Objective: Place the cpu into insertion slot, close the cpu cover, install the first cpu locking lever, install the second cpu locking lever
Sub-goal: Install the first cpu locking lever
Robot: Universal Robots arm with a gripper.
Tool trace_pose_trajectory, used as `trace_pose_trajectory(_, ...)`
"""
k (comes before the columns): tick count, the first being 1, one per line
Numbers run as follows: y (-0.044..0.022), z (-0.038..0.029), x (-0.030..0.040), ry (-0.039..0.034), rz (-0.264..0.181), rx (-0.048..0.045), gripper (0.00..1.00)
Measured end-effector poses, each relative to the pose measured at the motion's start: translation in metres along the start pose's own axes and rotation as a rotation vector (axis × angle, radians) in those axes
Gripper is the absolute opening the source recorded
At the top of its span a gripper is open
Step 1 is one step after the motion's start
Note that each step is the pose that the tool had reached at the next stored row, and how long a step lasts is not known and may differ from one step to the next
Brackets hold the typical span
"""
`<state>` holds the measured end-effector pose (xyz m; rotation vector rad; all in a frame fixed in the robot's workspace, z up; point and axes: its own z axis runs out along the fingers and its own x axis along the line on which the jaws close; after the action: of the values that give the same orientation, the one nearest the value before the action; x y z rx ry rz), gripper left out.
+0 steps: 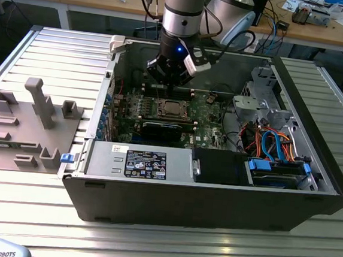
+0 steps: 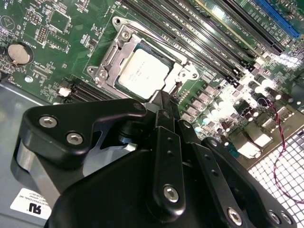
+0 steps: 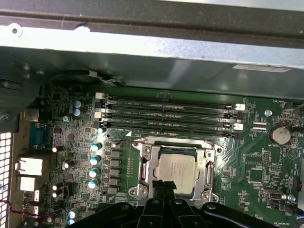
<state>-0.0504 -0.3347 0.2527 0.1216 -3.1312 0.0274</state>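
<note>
Cpu (image 3: 176, 173), square with matte silvery top, sat under shiny metal cover (image 3: 144, 167) mid-frame; black pincer (image 3: 162, 186) hovered with fingers together, empty.

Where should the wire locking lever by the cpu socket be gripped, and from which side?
Probably its bent end, at the insertion slot corner away from the coin battery, coming down from above. The wire locking lever lies flat along the slot's edge, beside the memory slots, so its straight run offers little room.
</note>
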Motion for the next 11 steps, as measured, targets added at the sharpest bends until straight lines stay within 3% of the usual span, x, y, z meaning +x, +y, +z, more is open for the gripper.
trace_pose_trajectory(11,0.0003,0.0005,0.0034,0.0000,0.000,0.0000,0.11)
